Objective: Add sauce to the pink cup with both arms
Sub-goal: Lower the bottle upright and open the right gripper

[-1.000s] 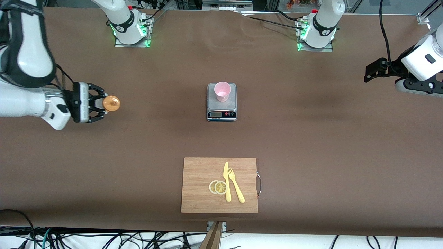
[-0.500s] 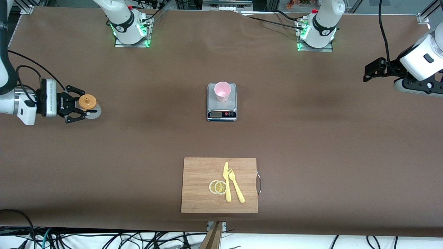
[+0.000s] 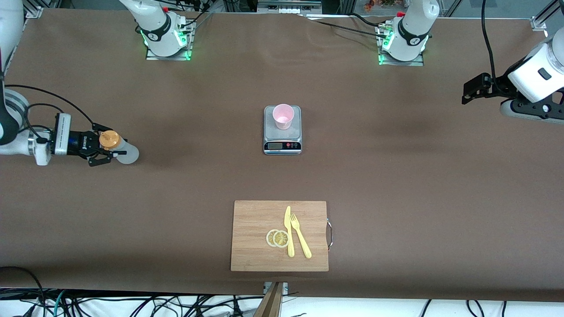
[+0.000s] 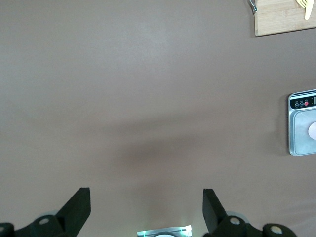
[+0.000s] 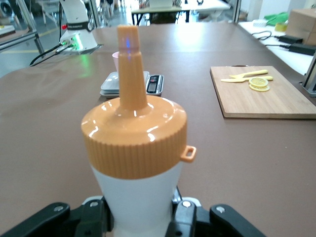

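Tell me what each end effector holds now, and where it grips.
Right end effector grips the sauce bottle by its body, below the orange cap. Left end effector holds nothing.

A brown-covered table [image 3: 396, 185] fills the room (cables [image 3: 132, 304] tangle along its front edge).

- The sauce [image 5: 134, 163]: translucent whitish plastic body; glossy orange cap, ribbed round its rim.
- The pink cup [image 3: 283, 116]: smooth, matt pale plastic.
- Scale [image 3: 282, 140]: brushed grey metal top.
- Cutting board [image 3: 255, 237]: matt wood, metal handle at 3 o'clock.
- Table [image 3: 396, 176]: matt brown covering.
- Knife [image 3: 289, 233], fork [image 3: 300, 235]: yellow plastic.
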Robot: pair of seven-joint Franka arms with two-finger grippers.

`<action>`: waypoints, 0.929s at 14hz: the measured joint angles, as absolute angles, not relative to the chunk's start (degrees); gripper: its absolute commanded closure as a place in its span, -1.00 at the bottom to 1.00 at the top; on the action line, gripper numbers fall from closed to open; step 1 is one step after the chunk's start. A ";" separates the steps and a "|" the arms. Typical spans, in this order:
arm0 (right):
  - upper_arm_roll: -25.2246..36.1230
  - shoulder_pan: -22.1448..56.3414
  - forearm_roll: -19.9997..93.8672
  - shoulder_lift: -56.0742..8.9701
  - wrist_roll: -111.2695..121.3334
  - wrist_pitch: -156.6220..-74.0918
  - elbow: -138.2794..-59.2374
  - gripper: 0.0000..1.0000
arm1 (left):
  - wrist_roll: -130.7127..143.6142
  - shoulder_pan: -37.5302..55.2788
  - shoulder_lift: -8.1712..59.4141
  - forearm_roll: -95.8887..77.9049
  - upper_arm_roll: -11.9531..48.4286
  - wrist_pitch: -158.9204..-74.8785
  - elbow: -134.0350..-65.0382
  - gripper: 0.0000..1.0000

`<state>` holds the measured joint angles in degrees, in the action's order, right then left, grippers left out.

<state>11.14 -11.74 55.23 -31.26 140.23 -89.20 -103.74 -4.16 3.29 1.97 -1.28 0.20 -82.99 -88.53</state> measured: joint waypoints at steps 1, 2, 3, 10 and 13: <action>11.23 -11.82 56.36 -32.68 141.13 -89.13 -103.63 0.17 | -4.16 3.32 1.97 -1.28 0.21 -82.99 -88.53 -1.00; 11.22 -11.81 57.32 -33.63 141.61 -89.04 -103.49 0.17 | -4.16 3.34 1.97 -1.28 0.22 -82.99 -88.53 -1.00; 11.22 -11.78 58.26 -34.45 142.23 -88.89 -103.41 0.17 | -4.16 3.33 1.97 -1.28 0.21 -82.95 -88.52 -1.00; 11.24 -11.78 61.90 -40.77 147.02 -88.50 -103.29 0.05 | -4.16 3.40 1.97 -1.28 0.24 -82.58 -88.51 -1.00; 11.35 -12.10 62.13 -42.33 147.14 -88.45 -102.67 -0.04 | -4.16 3.43 1.97 -1.28 0.31 -82.56 -88.50 -1.00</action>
<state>11.35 -12.10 62.13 -42.33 147.14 -88.45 -102.67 -4.16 3.43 1.97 -1.28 0.31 -82.56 -88.50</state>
